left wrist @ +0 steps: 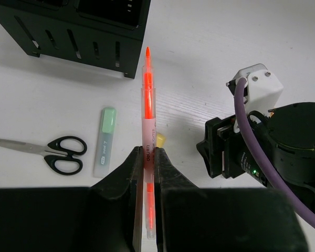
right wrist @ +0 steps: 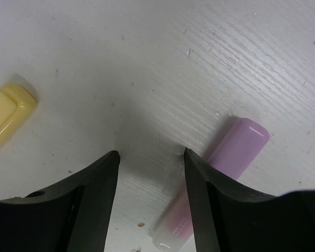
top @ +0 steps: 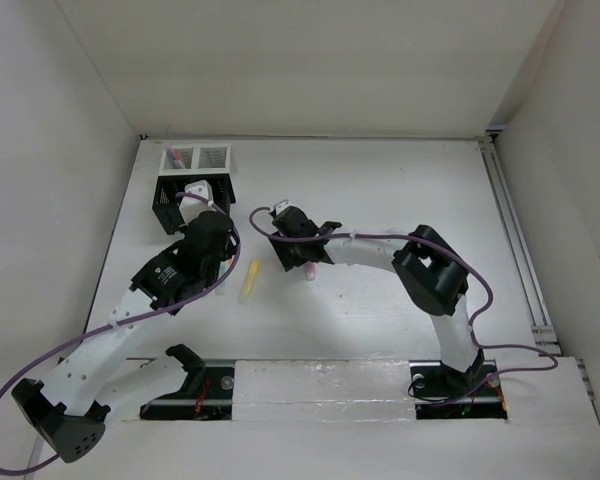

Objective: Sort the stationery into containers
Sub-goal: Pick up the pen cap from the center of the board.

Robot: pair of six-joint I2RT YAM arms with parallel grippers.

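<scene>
Fingers, left gripper (left wrist: 147,155): clamped tight on orange pen (left wrist: 147,100), tip near black organiser (left wrist: 84,31) | right gripper (right wrist: 149,155): parted, holding nothing, purple marker (right wrist: 236,152) just outside one finger, yellow marker (right wrist: 8,113) apart on table (right wrist: 147,52).

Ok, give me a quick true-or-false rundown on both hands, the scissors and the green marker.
1. The left hand is shut on an orange pen. True.
2. The purple marker sits between the fingers of the right hand. False: the open fingers frame bare table, and the marker lies just outside one finger.
3. The scissors are in the black organiser. False: they lie flat on the table.
4. The green marker lies on the table beside the scissors. True.
</scene>
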